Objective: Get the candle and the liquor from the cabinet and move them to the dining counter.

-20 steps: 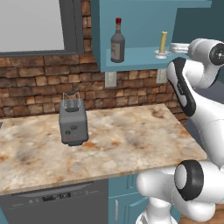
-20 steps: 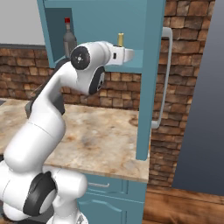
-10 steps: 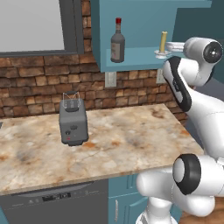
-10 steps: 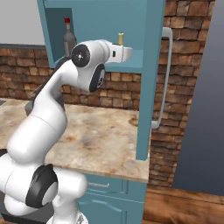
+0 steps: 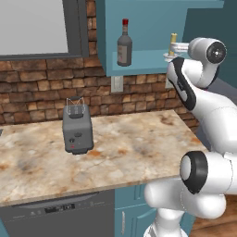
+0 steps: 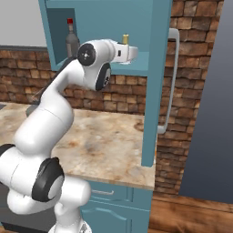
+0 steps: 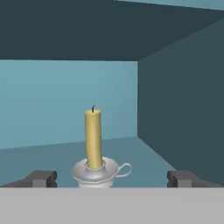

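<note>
The yellow candle [image 7: 93, 138] stands upright in its pale saucer holder on the teal shelf of the open cabinet [image 5: 143, 62], at the shelf's right end. My gripper [image 7: 112, 178] is open. It sits just in front of the candle [image 5: 173, 39], with one fingertip on either side of the holder and touching nothing. The liquor [image 5: 124, 44], a dark bottle with a red cap, stands at the left of the same shelf, an arm's width from the candle [image 6: 125, 39]. From the right base view the liquor [image 6: 71, 38] shows behind my arm. The dining counter is out of view.
Below the cabinet runs a marbled counter [image 5: 139, 148] with a grey toaster [image 5: 76, 129] on it and a dishwasher [image 5: 60, 213] under it. The swung-open cabinet door [image 6: 154, 91] with its silver handle [image 6: 170, 82] stands right of my hand. Brick wall behind.
My hand has edged slightly toward the cabinet shelf and the candle. The gripper has stayed open and the candle and bottle have not moved.
</note>
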### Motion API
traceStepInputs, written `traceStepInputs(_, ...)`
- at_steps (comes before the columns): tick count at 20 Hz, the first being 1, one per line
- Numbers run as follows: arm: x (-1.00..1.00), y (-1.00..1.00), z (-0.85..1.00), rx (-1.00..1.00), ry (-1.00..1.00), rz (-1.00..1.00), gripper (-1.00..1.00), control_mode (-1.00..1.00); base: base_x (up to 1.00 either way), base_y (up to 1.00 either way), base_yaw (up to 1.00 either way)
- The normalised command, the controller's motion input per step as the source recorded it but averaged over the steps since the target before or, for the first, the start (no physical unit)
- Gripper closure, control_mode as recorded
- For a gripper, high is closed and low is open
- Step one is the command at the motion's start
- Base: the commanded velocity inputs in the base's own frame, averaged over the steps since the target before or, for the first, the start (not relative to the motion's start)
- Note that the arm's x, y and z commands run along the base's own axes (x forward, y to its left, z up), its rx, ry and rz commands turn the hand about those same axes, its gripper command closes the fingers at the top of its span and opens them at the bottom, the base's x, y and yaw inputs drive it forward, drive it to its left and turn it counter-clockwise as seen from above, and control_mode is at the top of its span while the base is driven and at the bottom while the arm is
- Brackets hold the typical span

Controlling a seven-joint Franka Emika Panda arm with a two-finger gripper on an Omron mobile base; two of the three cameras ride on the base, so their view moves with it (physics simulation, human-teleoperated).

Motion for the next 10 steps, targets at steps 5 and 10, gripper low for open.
traceStepInputs(5,0.31,0.0,0.0,0.0,0.0,0.0,-1.0,-1.0,0.0,0.0,0.0)
traceStepInputs(10,0.25,0.02,0.0,0.0,0.03,0.0,-1.0,-1.0,0.0,0.0,0.0)
